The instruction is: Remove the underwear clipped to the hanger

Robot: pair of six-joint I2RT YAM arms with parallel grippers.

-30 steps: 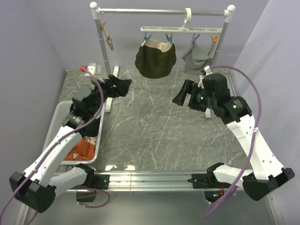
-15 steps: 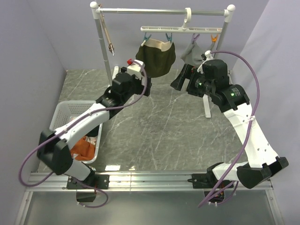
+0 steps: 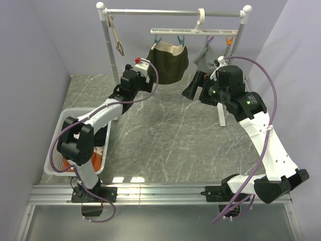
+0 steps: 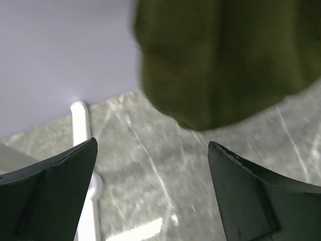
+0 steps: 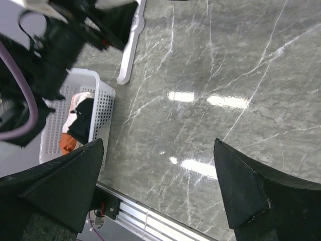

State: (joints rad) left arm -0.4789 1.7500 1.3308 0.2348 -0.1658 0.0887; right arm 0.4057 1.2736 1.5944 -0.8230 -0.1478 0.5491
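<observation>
Underwear of dark olive green cloth with a cream waistband (image 3: 168, 64) hangs clipped to the white plastic hanger (image 3: 193, 31), with plain light grey briefs (image 3: 207, 57) beside it. The left gripper (image 4: 150, 150) faces the olive pair, fingers spread wide, empty. The right gripper (image 5: 158, 145) likewise gapes, holding nothing.

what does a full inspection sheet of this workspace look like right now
surface: grey marbled table, glare patches near the front
job's things: olive briefs and grey briefs clipped to the hanger; black garment in the basket
clutter: orange cloth in the basket; wooden peg hanging off the rack
grippers: left gripper open, empty, fingers aimed at the olive briefs, not touching; right gripper open, empty, near the grey briefs
cables: left cable and right cable, purple, looping off the arms
surroundings: lilac walls; metal rail at the front
</observation>
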